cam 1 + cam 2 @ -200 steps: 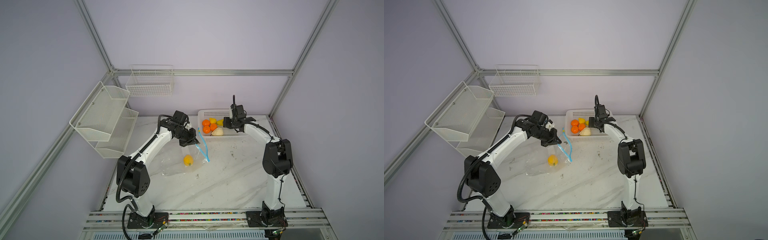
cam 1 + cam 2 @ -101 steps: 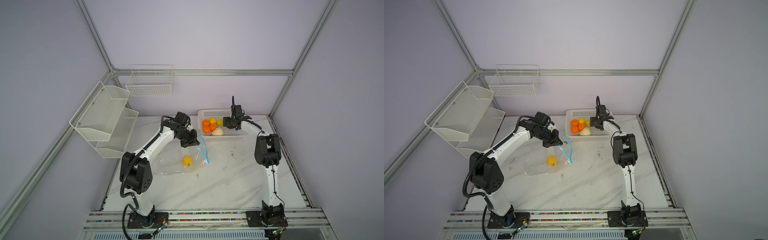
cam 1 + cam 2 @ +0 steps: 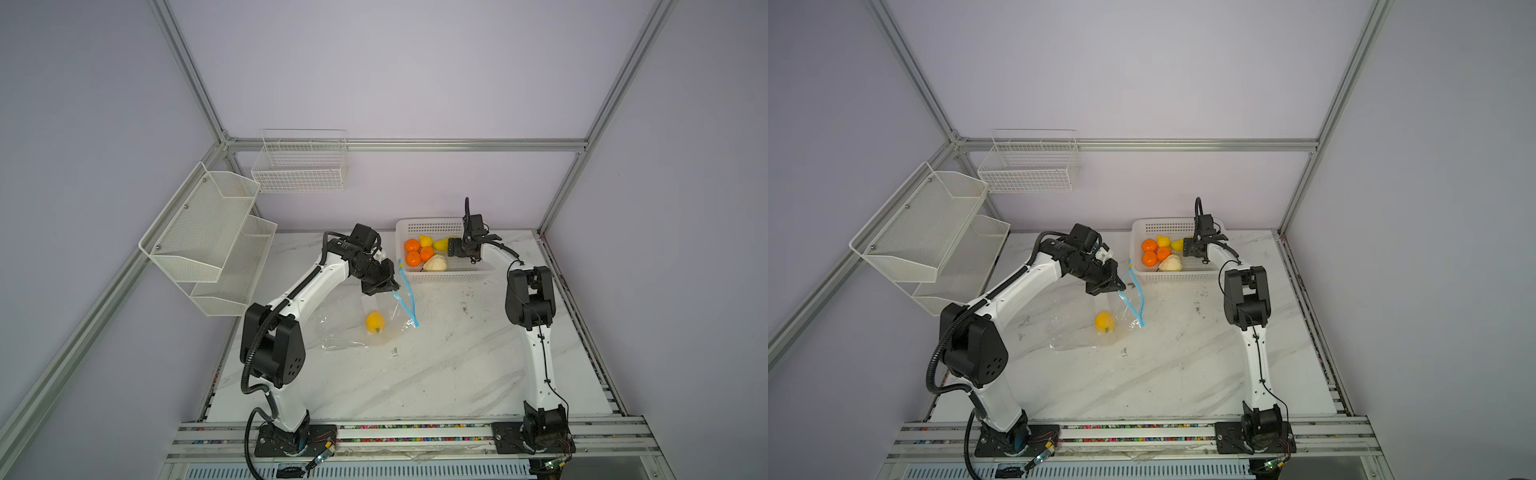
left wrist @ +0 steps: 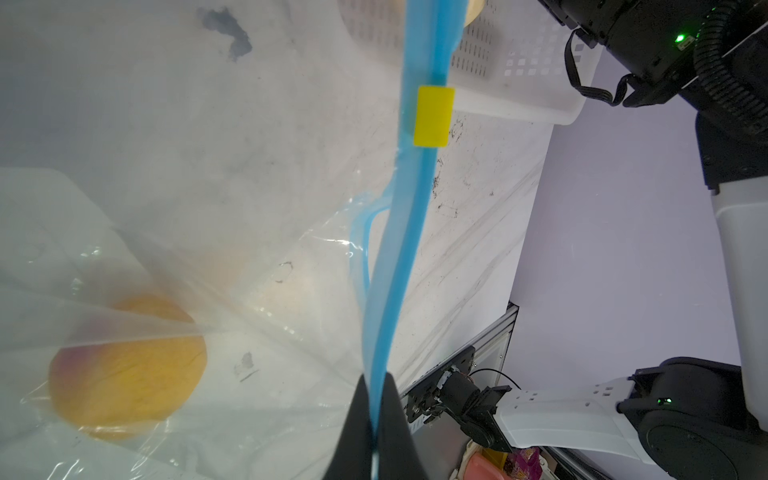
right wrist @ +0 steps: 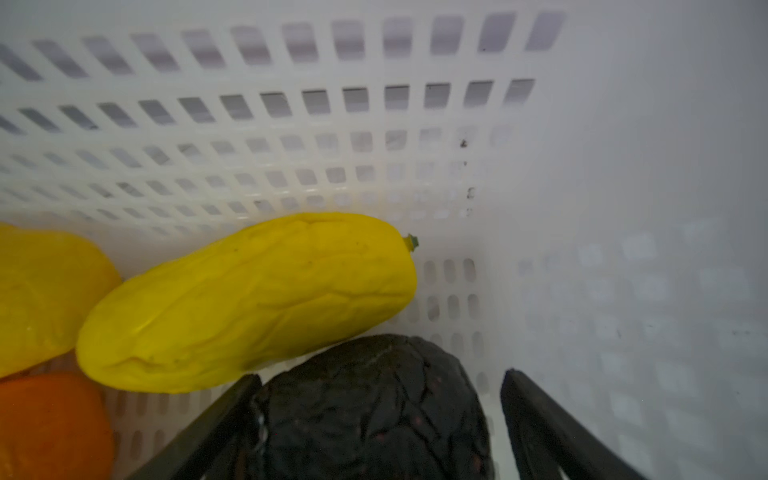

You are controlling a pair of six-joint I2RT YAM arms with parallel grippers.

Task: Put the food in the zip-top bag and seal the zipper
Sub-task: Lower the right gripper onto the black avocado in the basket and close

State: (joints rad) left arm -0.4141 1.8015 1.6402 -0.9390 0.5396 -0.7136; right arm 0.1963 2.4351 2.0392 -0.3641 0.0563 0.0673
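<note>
The left gripper (image 4: 375, 409) is shut tight on the zipper (image 4: 399, 249), with the blue strip pinched between its two black fingers (image 4: 357, 419). It holds that edge of the bag (image 3: 345, 328) up off the surface (image 3: 415, 374), and the rest of the bag lies flat. In a top view the zipper (image 3: 405, 297) runs long from the basket (image 3: 457, 275) side toward the front. Its two blue lines are apart near the left gripper (image 3: 382, 286) and meet at the front end, so the mouth is open a bit. The yellow tab (image 4: 432, 116) sits on the end near the basket. One yellow fruit (image 3: 374, 322) is inside the bag. The right gripper (image 5: 374, 415) is down in the basket with its fingers wide apart around the dark lump (image 5: 365, 374). One finger (image 5: 216, 415) looks right against the lump, and the other has a gap. The long yellow piece (image 5: 249, 303) lies on its side just beside the lump, along the basket wall (image 5: 291, 124), with its little stem pointing to the corner. Three tangerines (image 3: 412, 258), another yellow fruit (image 3: 424, 240) and the white bulb (image 3: 435, 263) are in the basket too.
</note>
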